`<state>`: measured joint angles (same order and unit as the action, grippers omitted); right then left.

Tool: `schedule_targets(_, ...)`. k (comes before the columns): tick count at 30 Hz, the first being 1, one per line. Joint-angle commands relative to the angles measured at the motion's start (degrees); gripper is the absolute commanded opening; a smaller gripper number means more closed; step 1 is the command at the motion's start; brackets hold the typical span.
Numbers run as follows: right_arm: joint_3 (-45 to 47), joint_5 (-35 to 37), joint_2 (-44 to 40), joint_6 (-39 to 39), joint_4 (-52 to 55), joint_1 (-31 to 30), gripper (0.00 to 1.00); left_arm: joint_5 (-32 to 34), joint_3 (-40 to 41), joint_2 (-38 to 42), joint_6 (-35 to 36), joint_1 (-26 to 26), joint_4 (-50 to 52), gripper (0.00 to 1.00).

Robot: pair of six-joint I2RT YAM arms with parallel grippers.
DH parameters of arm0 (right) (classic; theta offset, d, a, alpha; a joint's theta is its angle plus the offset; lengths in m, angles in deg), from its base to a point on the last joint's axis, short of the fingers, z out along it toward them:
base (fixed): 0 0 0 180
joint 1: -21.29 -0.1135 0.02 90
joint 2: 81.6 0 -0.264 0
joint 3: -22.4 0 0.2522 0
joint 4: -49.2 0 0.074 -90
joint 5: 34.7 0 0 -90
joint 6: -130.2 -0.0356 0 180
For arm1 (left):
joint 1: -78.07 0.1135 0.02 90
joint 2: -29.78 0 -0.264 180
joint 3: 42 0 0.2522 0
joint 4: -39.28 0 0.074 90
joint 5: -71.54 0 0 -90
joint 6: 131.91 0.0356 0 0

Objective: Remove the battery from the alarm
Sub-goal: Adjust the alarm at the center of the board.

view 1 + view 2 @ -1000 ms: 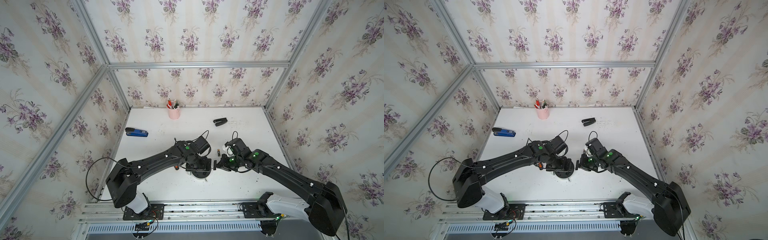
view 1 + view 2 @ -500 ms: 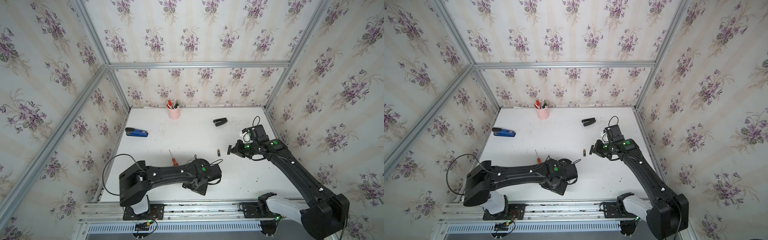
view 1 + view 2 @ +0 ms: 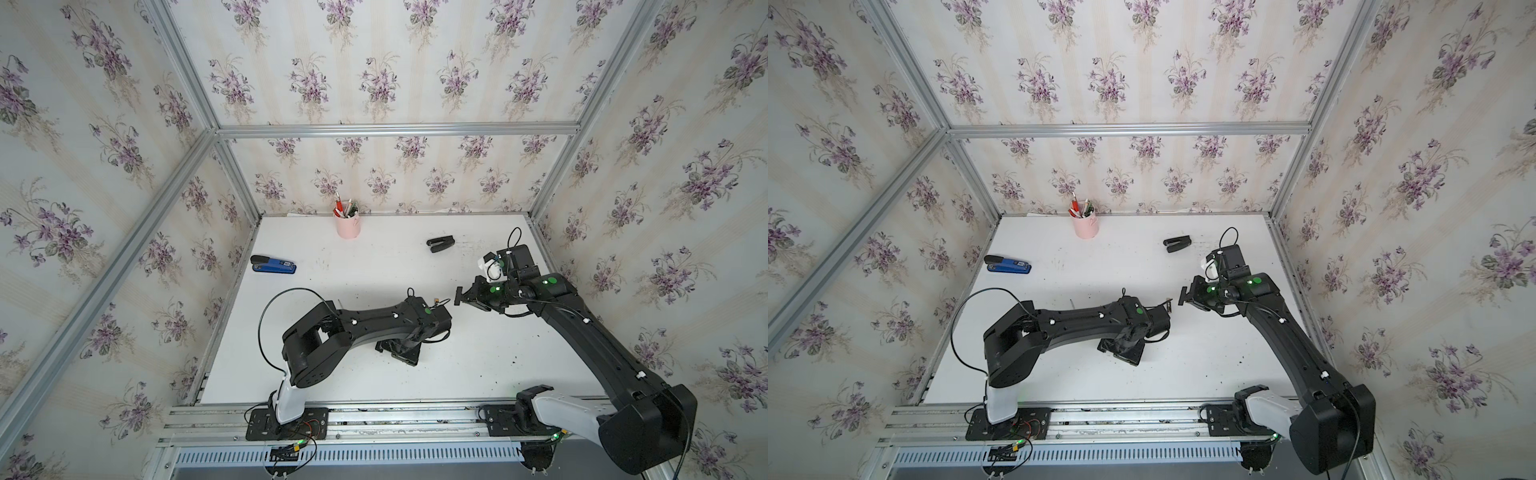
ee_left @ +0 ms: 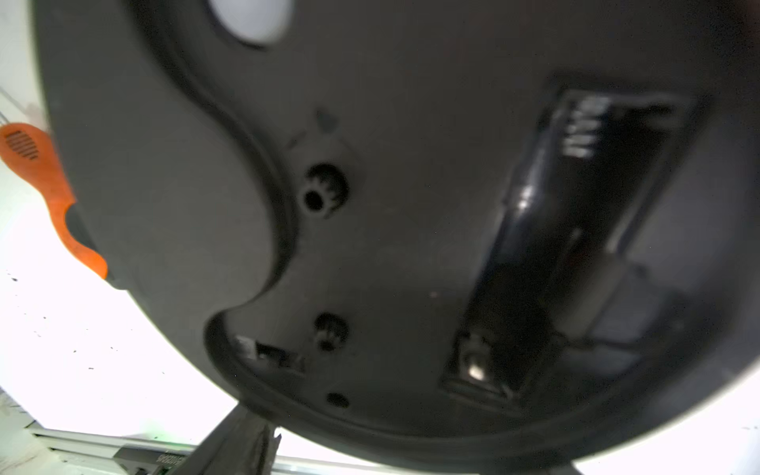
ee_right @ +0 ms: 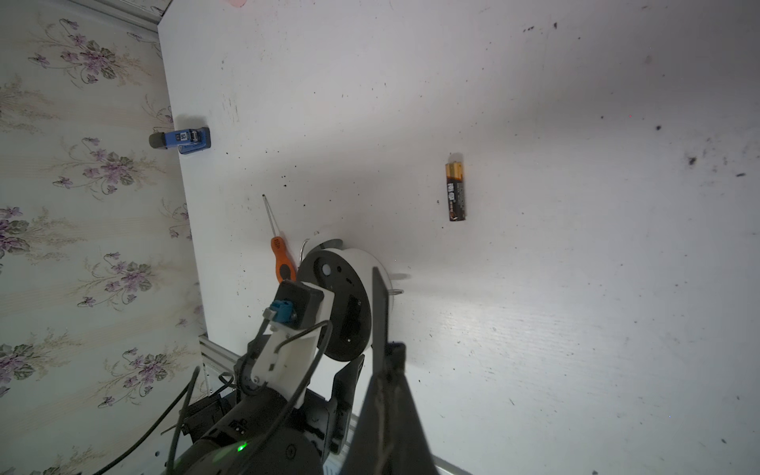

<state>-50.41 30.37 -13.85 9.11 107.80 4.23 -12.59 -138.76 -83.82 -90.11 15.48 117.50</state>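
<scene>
Battery (image 3: 436,300) lies loose on the counter (image 3: 478,365), out of the alarm (image 5: 333,279) and at 9 o'clock of my pressed-together, empty right hand (image 3: 459,296), so I worry the left hand (image 3: 399,349), spread or pinching the alarm I cannot tell, could set it rolling if that arm swings.

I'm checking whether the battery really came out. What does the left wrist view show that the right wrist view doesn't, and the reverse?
Only the left wrist view: a close look into the open battery compartment on the alarm's black back; it looks empty, though blurred. Only the right wrist view: the battery lying loose on the white table, apart from the alarm, and a blue stapler near the wall. Both: the alarm's back and the orange-handled screwdriver beside it.
</scene>
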Motion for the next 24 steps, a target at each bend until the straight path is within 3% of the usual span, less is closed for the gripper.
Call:
schedule_targets(1, -0.4, -0.3, -0.3, 1.0, 0.9, 0.3, 0.0, 0.8, -2.1, -1.8, 2.8, 1.0, -0.2, 0.76)
schedule_targets(8, 1.3, -0.8, -0.3, 0.4, -0.6, 0.4, 0.0, 1.8, -7.6, -4.1, 5.8, 4.4, 0.1, 0.86)
schedule_targets(14, 1.8, -0.5, -0.3, 0.1, -0.8, 0.3, 0.0, -5.0, -11.8, -5.7, 6.5, 6.5, -4.6, 0.87)
schedule_targets(20, 2.6, -0.1, -0.4, -0.1, -0.8, 0.3, 0.0, -13.4, -3.7, 7.6, 2.7, 7.3, -11.4, 0.88)
schedule_targets(24, 3.6, -3.1, -0.8, -1.5, -3.9, 0.4, 0.0, -13.8, -1.6, 17.6, 3.6, 11.4, -9.0, 0.92)
